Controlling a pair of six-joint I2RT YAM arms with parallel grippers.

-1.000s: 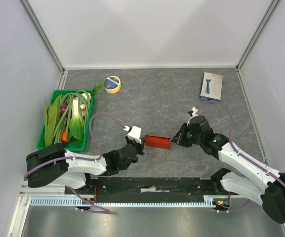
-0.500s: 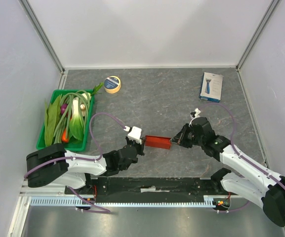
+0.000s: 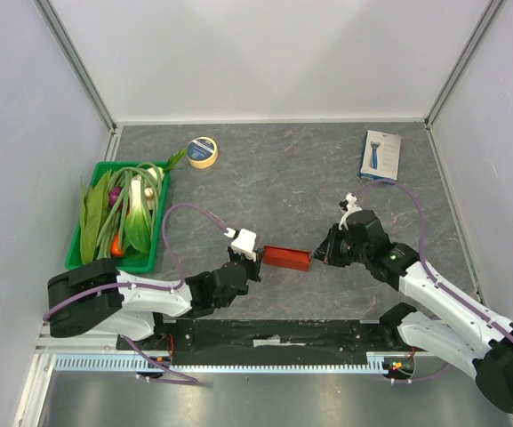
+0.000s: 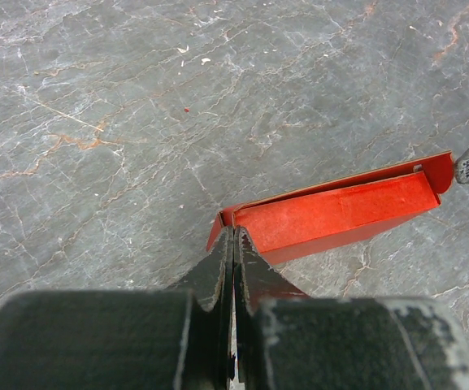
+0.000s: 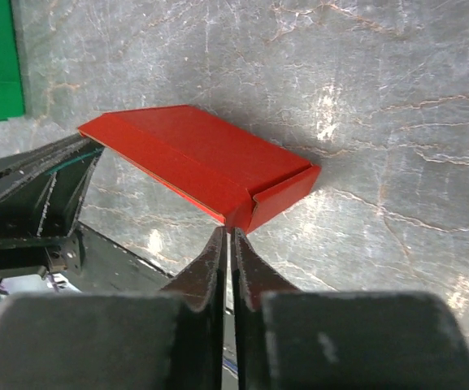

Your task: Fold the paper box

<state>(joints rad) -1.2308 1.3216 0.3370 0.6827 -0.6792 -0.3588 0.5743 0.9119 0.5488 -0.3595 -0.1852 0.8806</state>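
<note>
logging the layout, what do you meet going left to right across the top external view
green tray, tape roll, left claw, paper box, right claw, white-and-blue box

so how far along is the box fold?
Done: the paper box is no longer flat; a long side and an end flap are folded up. In hand: the left gripper and right gripper are shut at opposite ends, only the left apparently pinching a corner. Left: tucking the ends; the end flap looks untucked.

Plain white walls [image 3: 274,53] enclose a grey, marble-veined tabletop [image 3: 274,178] along its far, left and right edges.
</note>
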